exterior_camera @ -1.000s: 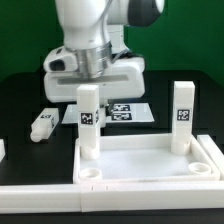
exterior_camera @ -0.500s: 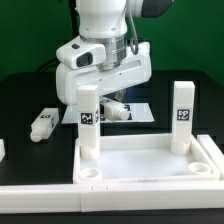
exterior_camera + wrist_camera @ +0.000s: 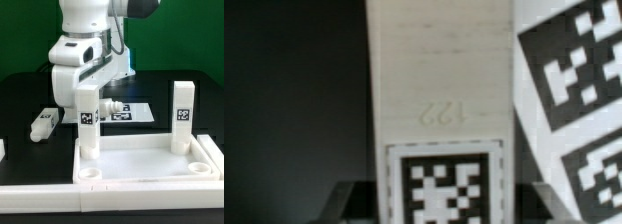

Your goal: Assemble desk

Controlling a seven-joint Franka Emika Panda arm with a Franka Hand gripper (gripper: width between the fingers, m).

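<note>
The white rimmed desk tabletop (image 3: pixel 150 178) lies in the foreground with its round sockets up. Two white tagged legs stand upright in its far corners, the left leg (image 3: pixel 88 125) and the right leg (image 3: pixel 182 115). My gripper (image 3: pixel 88 98) is behind the left leg, a finger on each side of a third leg by the marker board. In the wrist view the third leg (image 3: pixel 441 110) fills the middle and my gripper (image 3: pixel 441 205) straddles it. A narrow dark gap shows beside one finger, but the jaws are closed on the leg.
A loose white leg (image 3: pixel 42 123) lies on the black table at the exterior view's left. The leg (image 3: pixel 112 107) in my gripper is by the marker board (image 3: pixel 138 113), behind the tabletop. The marker board also shows in the wrist view (image 3: pixel 580 80). A white piece (image 3: pixel 2 150) sits at the left edge.
My gripper has turned about its upright axis behind the left leg. The left leg's tag has kept facing the same way and the leg has not moved.
</note>
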